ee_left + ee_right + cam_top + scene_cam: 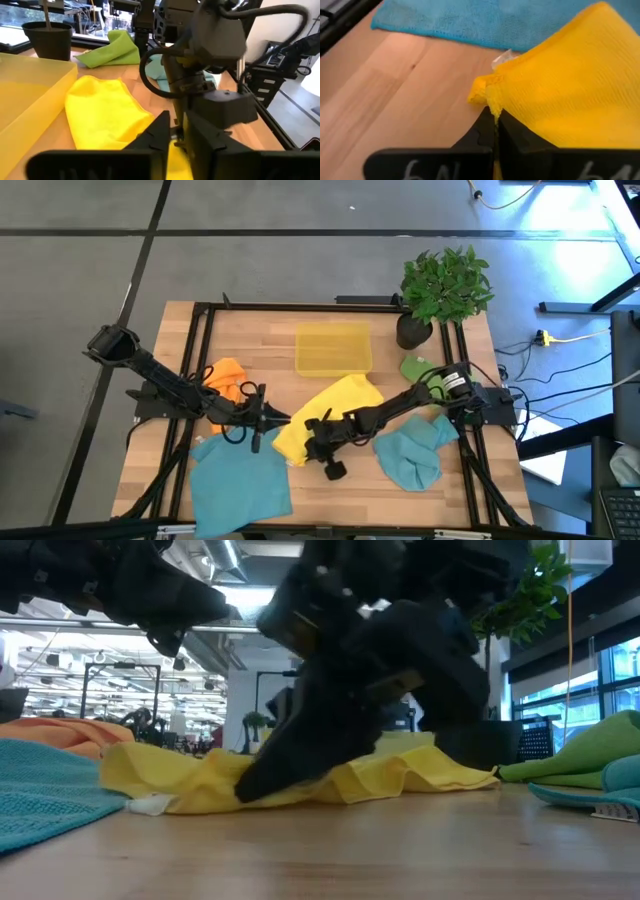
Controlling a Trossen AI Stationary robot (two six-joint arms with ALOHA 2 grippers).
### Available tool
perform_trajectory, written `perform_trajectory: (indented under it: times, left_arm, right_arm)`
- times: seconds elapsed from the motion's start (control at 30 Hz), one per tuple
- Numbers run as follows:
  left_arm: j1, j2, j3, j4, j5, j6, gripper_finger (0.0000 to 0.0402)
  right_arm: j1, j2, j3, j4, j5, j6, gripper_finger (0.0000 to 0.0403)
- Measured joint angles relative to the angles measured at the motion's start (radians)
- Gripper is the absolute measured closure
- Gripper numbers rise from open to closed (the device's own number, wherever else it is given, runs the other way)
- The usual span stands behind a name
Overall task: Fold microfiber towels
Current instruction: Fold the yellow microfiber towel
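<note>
— How do the two arms look from above?

— Both are dark, almost black, made of slim links with thicker round joints. The left arm (160, 385) has a bulky cylinder at its outer end. The right arm (400, 408) carries a small white label with a spot of yellow-green near its base.

— And close up?

— A black cable makes a loop beside the right wrist housing, which is a matte, angular box. The fingers (487, 135) are flat black wedges (white painted marks stand on the bar below them).
</note>
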Motion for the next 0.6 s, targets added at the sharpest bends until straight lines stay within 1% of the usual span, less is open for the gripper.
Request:
perform_trajectory:
  times: [0.13,0.3,0.5,0.6]
  left_arm:
    - [0.000,0.000,0.000,0.002,-0.005,0.019,0.0309]
    - [0.000,0.000,0.009,-0.011,0.013,0.026,0.0287]
    - [0.000,0.000,0.064,-0.163,0.050,0.022,0.0263]
    - [-0.004,0.009,0.104,-0.258,0.051,0.010,0.0245]
  right_arm:
    - [0.001,-0.053,-0.092,0.095,0.000,0.042,0.0399]
    - [-0.003,-0.123,-0.189,0.190,0.000,0.094,0.0399]
    - [-0.026,-0.192,-0.292,0.286,0.001,0.148,0.0399]
    - [-0.040,-0.213,-0.326,0.313,0.001,0.165,0.0399]
